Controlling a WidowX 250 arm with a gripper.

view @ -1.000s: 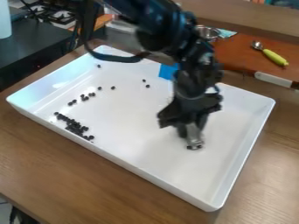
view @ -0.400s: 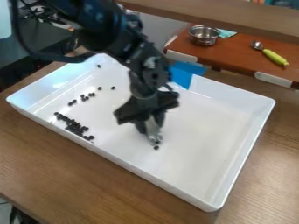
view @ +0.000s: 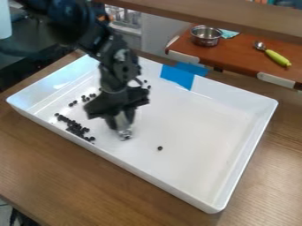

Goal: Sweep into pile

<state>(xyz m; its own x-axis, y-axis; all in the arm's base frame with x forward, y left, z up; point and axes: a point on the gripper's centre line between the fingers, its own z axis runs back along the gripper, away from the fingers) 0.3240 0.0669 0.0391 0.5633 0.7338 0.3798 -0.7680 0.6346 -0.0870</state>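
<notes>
In the camera view, we see the pincer (view: 123, 129) low in the tray (view: 215, 207), between the pile (view: 74, 127) and 1 stray bead (view: 160, 148). How far open the pincer is, and whether it has hold of anything, we cannot tell. The pile lies along the tray's near long edge, towards its left corner. A looser line of beads (view: 85, 98) sits behind the pile, and 2 more beads (view: 147, 84) lie near the far long edge, to the left of the blue tape (view: 179, 76).

We judge the step in hand to be sweeping loose beads towards the pile. Our first worry is the stray bead: it sits on the near-corner side of the pincer, so a push to the left would leave it behind. Being small and round, the beads could also roll around so narrow a tip. If the stroke runs too far, it could plough into the pile and scatter it along the near long edge. Pressing too low might scrape the tray or shift it on the worktop (view: 65, 176); riding too high might skim over the beads and gather nothing.
</notes>
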